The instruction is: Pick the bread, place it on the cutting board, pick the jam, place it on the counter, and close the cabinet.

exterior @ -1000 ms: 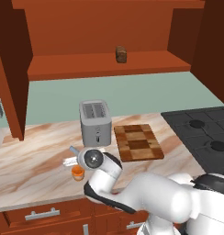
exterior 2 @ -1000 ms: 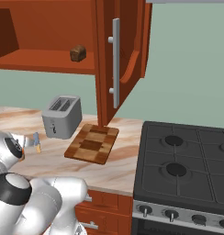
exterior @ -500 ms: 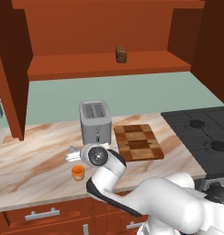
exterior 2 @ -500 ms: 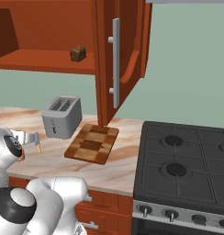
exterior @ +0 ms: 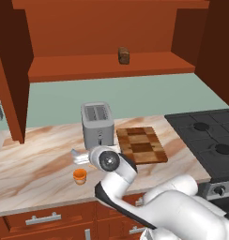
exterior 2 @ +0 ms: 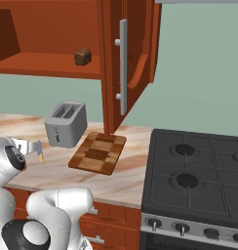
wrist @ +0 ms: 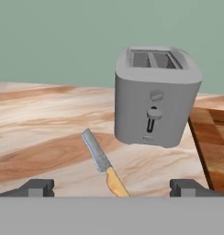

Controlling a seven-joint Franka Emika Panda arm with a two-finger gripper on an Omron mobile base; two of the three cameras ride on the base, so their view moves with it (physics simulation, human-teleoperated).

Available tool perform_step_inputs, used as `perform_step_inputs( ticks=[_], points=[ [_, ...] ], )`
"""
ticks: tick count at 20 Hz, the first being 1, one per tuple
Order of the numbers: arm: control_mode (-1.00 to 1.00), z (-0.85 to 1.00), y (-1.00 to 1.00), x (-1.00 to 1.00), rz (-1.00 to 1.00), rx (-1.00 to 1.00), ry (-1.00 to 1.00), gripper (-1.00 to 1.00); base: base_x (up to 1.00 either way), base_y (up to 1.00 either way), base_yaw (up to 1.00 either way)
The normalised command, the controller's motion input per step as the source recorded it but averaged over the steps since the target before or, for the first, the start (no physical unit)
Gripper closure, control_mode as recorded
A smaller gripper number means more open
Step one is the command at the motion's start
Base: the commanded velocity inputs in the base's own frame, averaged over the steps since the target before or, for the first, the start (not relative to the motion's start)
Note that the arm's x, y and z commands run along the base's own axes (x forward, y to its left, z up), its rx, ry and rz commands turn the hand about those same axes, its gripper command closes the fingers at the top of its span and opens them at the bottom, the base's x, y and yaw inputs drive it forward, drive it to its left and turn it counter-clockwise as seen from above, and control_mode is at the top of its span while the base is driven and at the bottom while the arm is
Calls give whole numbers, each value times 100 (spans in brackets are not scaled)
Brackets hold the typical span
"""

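The bread (exterior: 123,55) (exterior 2: 82,56), a small dark loaf, sits on the shelf of the open cabinet (exterior: 111,68) (exterior 2: 122,63). On the counter (exterior: 36,159) the checkered cutting board (exterior: 141,144) (exterior 2: 98,152) (wrist: 215,147) lies bare, right of a grey toaster (exterior: 98,124) (exterior 2: 66,123) (wrist: 155,96). The orange jam (exterior: 80,176) jar stands on the counter near its front edge. My gripper (exterior: 81,157) (exterior 2: 28,145) (wrist: 111,188) hovers low, just behind the jar, pointing at the toaster. It is open and holds nothing.
An orange-handled knife (wrist: 104,163) (exterior 2: 39,155) lies on the counter in front of the toaster, just ahead of my fingertips (wrist: 38,187). A black stove (exterior: 210,140) (exterior 2: 199,171) adjoins the counter on the right. The open cabinet door (exterior: 13,84) juts out over the counter.
The arm's elbow has swung and the hand has shifted slightly. The jaws stay wide open. Bread, jam, board and knife have not moved.
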Motion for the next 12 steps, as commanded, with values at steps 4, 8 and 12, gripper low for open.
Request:
perform_step_inputs(
  ticks=[4,8,12],
  points=[
    [-100,16,-26,-20,0,0,-4,-100,0,0,0],
    [-100,18,-24,-19,0,0,-2,-100,0,0,0],
    [-100,21,-24,-21,0,0,0,-100,0,0,0]
  ],
)
